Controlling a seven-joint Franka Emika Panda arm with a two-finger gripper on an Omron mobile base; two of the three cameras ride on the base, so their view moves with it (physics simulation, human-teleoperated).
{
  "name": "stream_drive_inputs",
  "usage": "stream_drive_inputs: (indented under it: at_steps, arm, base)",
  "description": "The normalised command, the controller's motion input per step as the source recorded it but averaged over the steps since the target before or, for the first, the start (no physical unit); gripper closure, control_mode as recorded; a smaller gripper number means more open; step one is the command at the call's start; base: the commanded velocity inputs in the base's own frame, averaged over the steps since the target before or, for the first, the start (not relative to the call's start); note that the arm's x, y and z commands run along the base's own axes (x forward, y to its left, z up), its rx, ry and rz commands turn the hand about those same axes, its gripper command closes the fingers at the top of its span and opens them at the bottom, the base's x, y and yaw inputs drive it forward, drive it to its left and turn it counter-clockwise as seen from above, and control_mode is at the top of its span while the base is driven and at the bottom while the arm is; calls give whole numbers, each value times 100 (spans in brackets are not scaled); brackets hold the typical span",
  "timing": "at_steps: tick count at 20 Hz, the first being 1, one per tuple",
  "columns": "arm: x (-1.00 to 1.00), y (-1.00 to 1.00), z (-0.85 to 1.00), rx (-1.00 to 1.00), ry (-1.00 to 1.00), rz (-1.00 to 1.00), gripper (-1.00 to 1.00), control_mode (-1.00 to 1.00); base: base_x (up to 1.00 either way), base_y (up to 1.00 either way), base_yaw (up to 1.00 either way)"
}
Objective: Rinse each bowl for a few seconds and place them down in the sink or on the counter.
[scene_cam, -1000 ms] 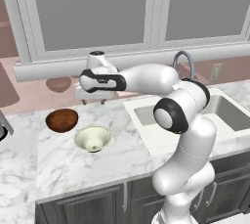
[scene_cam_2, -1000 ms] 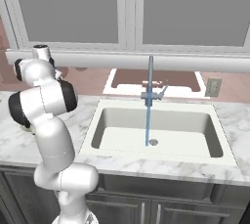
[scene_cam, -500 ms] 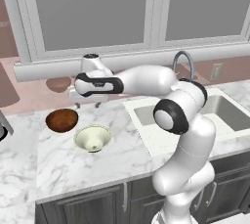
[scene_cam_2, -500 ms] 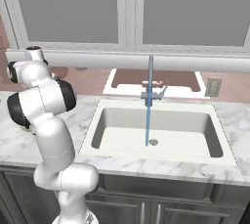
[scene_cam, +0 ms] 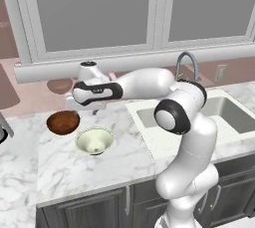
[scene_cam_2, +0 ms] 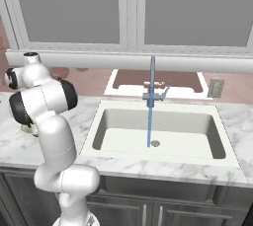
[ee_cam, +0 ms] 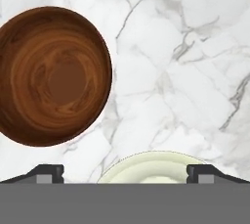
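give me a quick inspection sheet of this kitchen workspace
surface: white marble counter, grey veining.
job's things: glossy reddish-brown bowl and pale cream bowl upright on the counter, apart; white sink basin with water running from the grey faucet.
clutter: grey-and-black object partly in view at the counter's left edge.
grippers: pincer open, empty, above the bowls.
cables: nothing seen.
surroundings: windows, wall outlet, dark grey cabinets.

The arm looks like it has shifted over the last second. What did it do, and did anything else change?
The arm swung its hand leftward along the counter, so the open gripper now hangs above the two bowls, empty. The brown bowl and cream bowl stayed put, and water kept running into the sink.
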Motion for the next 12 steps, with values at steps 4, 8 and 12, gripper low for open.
stream_drive_inputs:
  at_steps: [4, 8, 12]
  arm:
    - [1, 20, -16, 1, 0, 0, -100, -100]
    - [3, 18, -14, 1, -1, 0, -100, -100]
    - [3, 13, -6, 0, -1, 0, -100, -100]
  base:
    - [0, 0, 0]
    - [0, 0, 0]
    - [0, 0, 0]
